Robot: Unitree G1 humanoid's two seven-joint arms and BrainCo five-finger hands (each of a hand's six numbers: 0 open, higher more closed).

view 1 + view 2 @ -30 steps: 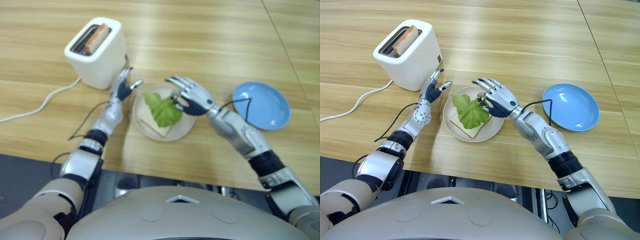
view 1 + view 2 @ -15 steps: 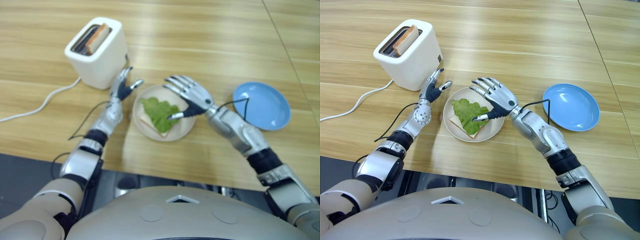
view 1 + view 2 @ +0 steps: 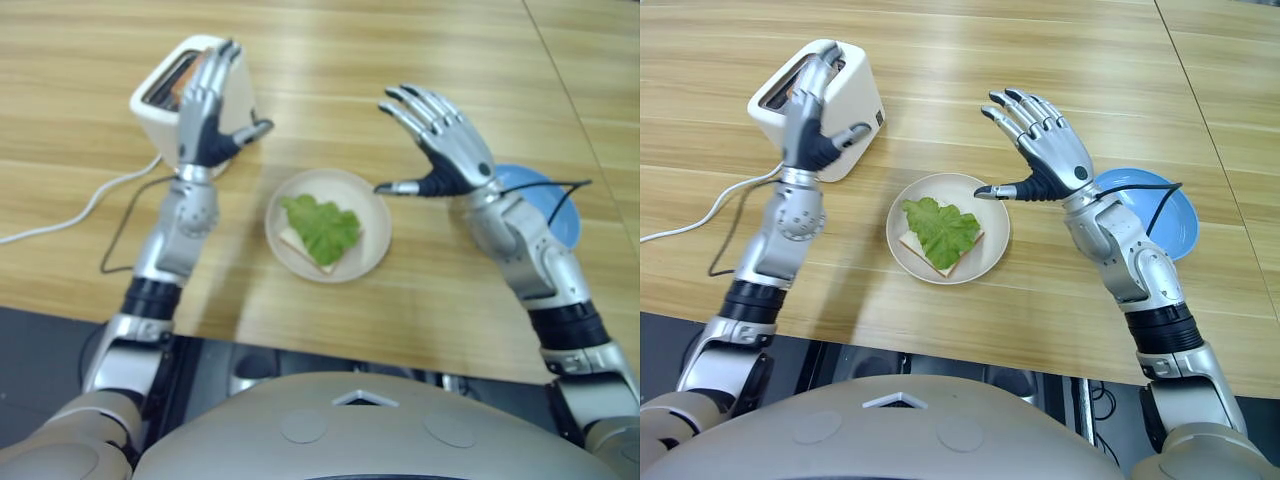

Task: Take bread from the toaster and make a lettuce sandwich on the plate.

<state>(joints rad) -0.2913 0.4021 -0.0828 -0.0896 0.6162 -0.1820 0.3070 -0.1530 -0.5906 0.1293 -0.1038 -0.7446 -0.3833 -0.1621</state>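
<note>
Lettuce (image 3: 942,230) on bread (image 3: 911,245) on plate (image 3: 990,258), low between both hands; left hand (image 3: 810,130) spread wide before toaster (image 3: 865,95), right hand (image 3: 1050,160) wide, empty.

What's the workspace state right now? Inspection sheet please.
Surface: wooden table.
Job's things: toaster at rear left, slice in its slot; plate at centre holding bread with lettuce on top.
Clutter: blue plate at right, partly behind the right forearm.
Hands: left hand open, raised in front of the toaster; right hand open, raised between the plates; both hold nothing.
Cables: white cord runs left from the toaster; black cable crosses the blue plate.
Surroundings: dark floor below the near edge.
</note>
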